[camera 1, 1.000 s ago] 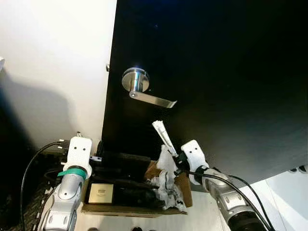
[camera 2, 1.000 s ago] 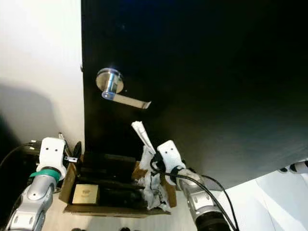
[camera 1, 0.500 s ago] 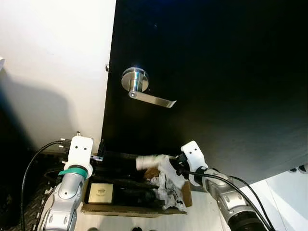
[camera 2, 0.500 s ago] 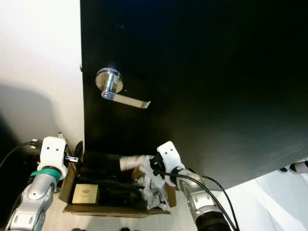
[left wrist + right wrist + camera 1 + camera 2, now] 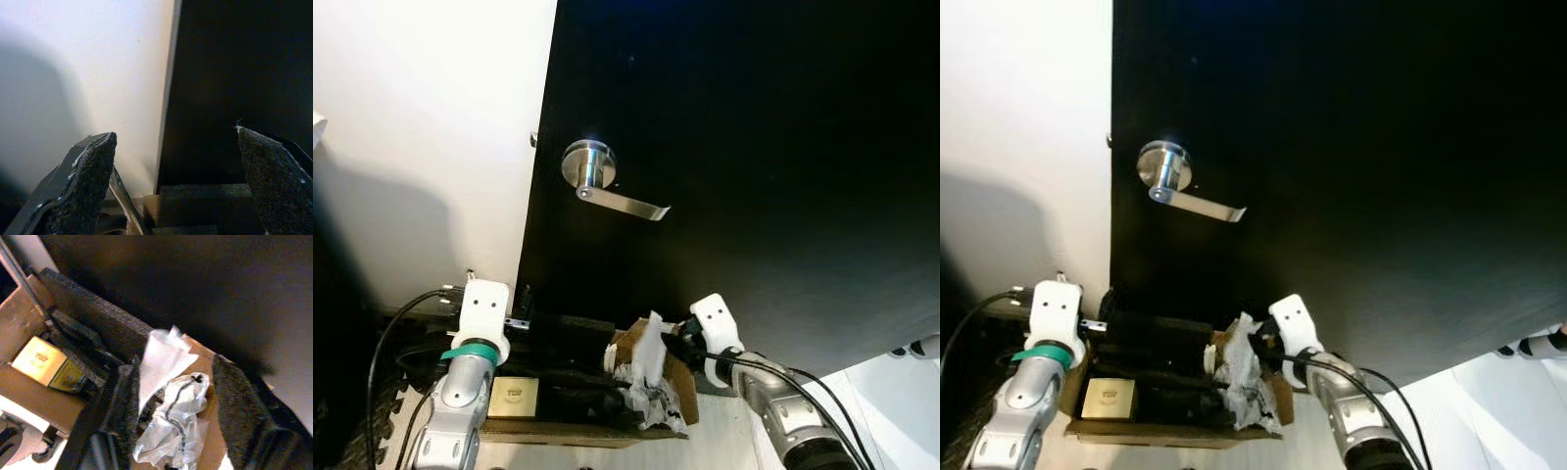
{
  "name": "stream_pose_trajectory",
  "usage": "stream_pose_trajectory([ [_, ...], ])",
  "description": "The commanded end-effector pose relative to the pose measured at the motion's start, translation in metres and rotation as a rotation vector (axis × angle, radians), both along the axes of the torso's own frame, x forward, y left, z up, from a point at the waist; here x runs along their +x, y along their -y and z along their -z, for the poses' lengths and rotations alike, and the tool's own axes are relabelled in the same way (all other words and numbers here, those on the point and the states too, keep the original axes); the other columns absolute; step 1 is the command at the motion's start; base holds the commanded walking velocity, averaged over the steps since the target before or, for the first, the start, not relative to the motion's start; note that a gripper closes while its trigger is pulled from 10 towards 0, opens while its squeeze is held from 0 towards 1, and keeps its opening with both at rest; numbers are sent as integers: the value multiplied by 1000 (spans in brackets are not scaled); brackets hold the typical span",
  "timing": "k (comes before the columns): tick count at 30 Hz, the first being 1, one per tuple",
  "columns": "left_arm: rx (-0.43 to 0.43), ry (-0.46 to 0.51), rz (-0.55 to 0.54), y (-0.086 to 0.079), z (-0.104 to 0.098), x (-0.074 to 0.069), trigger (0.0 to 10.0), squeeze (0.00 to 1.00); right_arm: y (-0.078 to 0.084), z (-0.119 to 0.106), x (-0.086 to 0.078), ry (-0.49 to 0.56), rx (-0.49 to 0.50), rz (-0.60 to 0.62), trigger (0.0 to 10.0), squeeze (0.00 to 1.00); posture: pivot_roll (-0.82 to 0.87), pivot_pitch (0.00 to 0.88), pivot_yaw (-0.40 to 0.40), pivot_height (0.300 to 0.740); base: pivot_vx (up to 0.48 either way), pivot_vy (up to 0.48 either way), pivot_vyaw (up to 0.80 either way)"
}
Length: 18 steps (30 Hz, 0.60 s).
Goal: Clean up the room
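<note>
One cardboard box (image 5: 677, 390) holds one yellow packet (image 5: 514, 395) and crumpled paper (image 5: 649, 364); both claws, left (image 5: 176, 171) and right (image 5: 171, 396), gape released.

A black door (image 5: 754, 147) with a silver lever handle (image 5: 603, 182) meets a white wall (image 5: 421, 127). The brown cardboard box (image 5: 29, 382) holds white crumpled paper (image 5: 171, 421) and a yellow packet (image 5: 46, 364).

black door (image 5: 754, 147) (shut) | silver lever handle (image 5: 607, 186) | white wall (image 5: 421, 127)
</note>
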State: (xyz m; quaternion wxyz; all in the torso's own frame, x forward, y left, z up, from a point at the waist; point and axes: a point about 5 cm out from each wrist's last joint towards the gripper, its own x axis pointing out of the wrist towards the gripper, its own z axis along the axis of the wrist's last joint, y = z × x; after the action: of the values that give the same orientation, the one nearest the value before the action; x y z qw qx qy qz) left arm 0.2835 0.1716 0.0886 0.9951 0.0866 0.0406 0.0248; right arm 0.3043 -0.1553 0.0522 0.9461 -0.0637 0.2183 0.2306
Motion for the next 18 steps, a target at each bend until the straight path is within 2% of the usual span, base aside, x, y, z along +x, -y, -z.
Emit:
stream_pose_trajectory([
  [1,-9,-31,41,9,9,-4,10000,0,6,11,-8,-29,-36,39,10000,1000,84,22,-153,740,0,0,0],
  [2,-9,-36,48,9,11,-5,10000,0,4,12,-9,-26,-52,44,10000,0,78,9,-133,740,0,0,0],
  [4,-10,-39,51,8,12,-5,10000,0,3,13,-9,-25,-59,47,10000,0,76,4,-127,740,0,0,0],
  [5,-8,-41,62,8,12,-5,10000,0,0,12,-10,-20,-15,59,10000,812,70,0,-94,740,0,0,0],
  [8,-6,-42,69,8,12,-4,10000,0,-1,11,-10,-17,18,69,10000,812,70,0,-94,740,0,0,0],
  [9,-9,-45,76,7,11,-2,10000,0,-3,10,-10,-7,27,84,10000,329,63,0,-72,740,0,0,0],
  [10,-10,-45,81,6,10,0,10000,0,-5,9,-10,6,50,103,10000,0,68,0,-62,740,0,0,0],
  [11,-9,-42,83,4,9,2,10000,0,-7,6,-10,22,84,118,10000,1000,73,0,-59,740,0,0,0],
  [12,-9,-40,84,3,8,4,10000,0,-8,4,-11,32,109,128,10000,1000,73,0,-59,740,0,0,0],
  [15,-6,-31,76,1,6,5,10000,0,-7,4,-11,52,57,157,10000,1000,83,0,-62,740,0,0,0],
  [16,-8,-27,72,-1,5,6,10000,0,-7,5,-11,54,38,172,10000,0,88,0,-47,740,0,0,0],
  [17,-8,-27,72,-1,5,6,10000,0,-7,5,-11,54,38,172,10000,0,88,0,-47,740,0,0,0],
  [18,-12,-22,67,-4,4,6,10000,0,-5,3,-9,82,43,230,10000,0,93,0,-37,740,0,0,0],
])
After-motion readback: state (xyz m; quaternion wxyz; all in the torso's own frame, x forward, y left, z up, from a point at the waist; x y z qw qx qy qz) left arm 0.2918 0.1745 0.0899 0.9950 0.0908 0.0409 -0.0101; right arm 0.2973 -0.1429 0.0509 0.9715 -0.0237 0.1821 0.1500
